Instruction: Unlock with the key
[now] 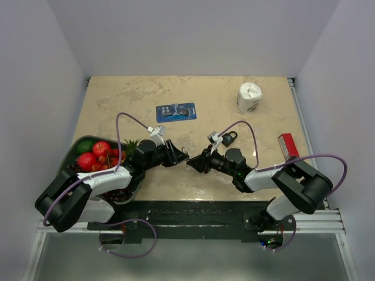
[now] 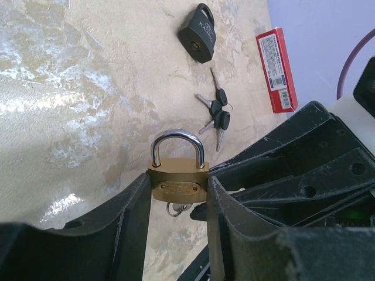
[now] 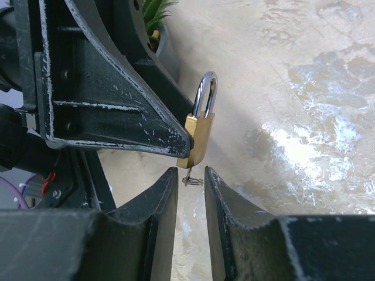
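My left gripper (image 2: 177,181) is shut on a small brass padlock (image 2: 177,186) with its steel shackle closed, held above the table. A tiny all-silver key on a ring (image 3: 191,179) hangs from the padlock's underside. My right gripper (image 3: 191,173) is open, with its jaws narrowly apart on either side of that ring, just below the brass padlock (image 3: 198,137). The key bunch with black heads (image 2: 217,111) lies loose on the table next to the black padlock (image 2: 198,32). In the top view both grippers (image 1: 186,159) meet at the table's middle front.
A red box (image 2: 276,70) lies beyond the keys, at the right edge in the top view (image 1: 287,145). A blue card (image 1: 176,112) and a white roll (image 1: 249,97) lie further back. A bowl (image 1: 66,163) of fruit with a small plant stands at front left.
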{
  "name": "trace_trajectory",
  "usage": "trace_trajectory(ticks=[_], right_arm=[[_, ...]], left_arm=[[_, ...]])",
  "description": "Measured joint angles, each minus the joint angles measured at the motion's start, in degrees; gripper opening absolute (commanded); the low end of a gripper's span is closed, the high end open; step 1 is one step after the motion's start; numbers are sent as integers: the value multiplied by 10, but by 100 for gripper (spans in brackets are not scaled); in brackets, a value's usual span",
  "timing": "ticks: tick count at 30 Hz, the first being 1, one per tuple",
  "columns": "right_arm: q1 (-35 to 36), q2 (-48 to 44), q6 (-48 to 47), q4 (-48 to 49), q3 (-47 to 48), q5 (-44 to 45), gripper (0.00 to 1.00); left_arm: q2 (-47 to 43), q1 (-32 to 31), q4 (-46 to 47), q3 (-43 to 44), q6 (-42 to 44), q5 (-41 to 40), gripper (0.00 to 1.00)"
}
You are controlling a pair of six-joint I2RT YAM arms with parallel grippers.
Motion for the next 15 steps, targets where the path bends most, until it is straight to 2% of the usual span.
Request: trace_trajectory(ticks=[13, 15], right_arm=[[0, 25, 7, 22, 6, -2, 21], [0, 28, 8, 25, 6, -2, 17]], left_arm=[[0, 0, -4, 2, 2, 1, 0], [0, 0, -4, 2, 2, 1, 0]])
